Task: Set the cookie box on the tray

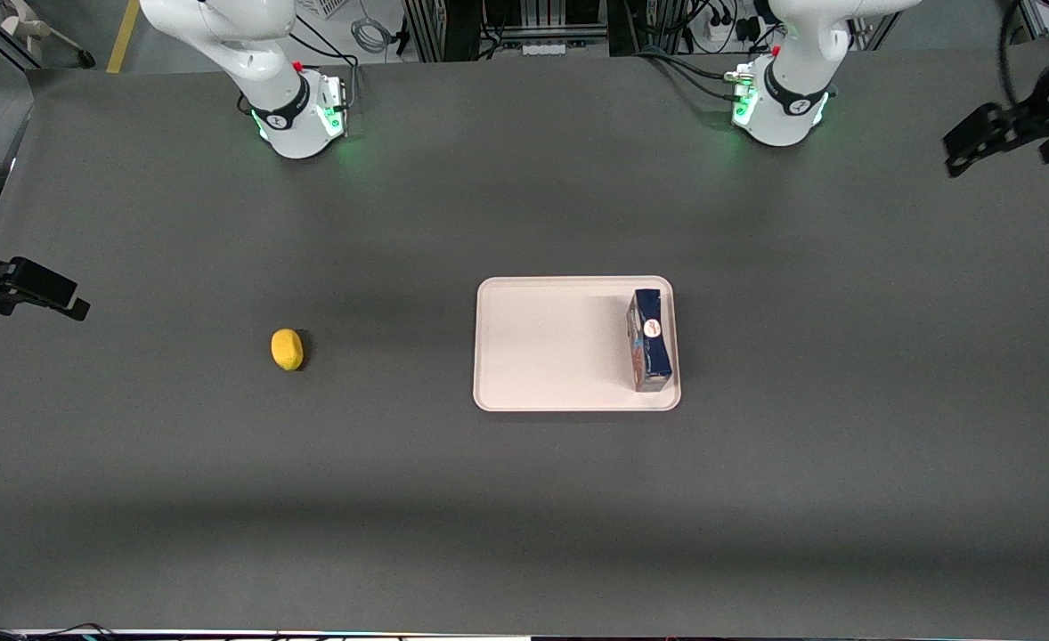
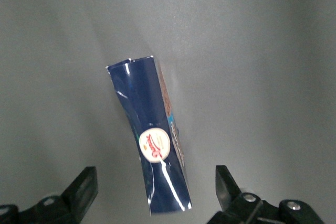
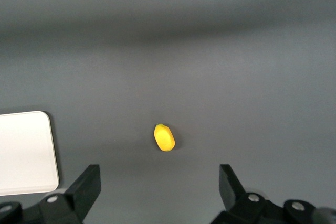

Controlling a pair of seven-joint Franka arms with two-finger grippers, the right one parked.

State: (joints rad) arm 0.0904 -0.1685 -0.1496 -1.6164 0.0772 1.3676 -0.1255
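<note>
so the cookie box (image 1: 649, 340) is sitting in the tray (image 1: 542, 347), lying along the short rim at the working arm's end of it; its long side runs from the rim farther from the front camera toward the nearer rim, and the white-red oval logo faces up; the rest of the pink tray floor toward the parked arm's end is bare; the tray itself rests flat on the dark grey table (image 1: 524, 499), roughly mid-table

the gripper (image 1: 979, 142) is well apart from the tray, up off the table out at the working arm's end and farther from the front camera than the tray is; its fingers (image 2: 81, 190) are spread wide apart with nothing between them, and the wrist camera shows the box (image 2: 149, 145) lying free, not touching either finger

there's also a little yellow lemon thing (image 1: 287, 349) on the table, well apart from the tray toward the parked arm's end, about level with the tray's middle
</note>
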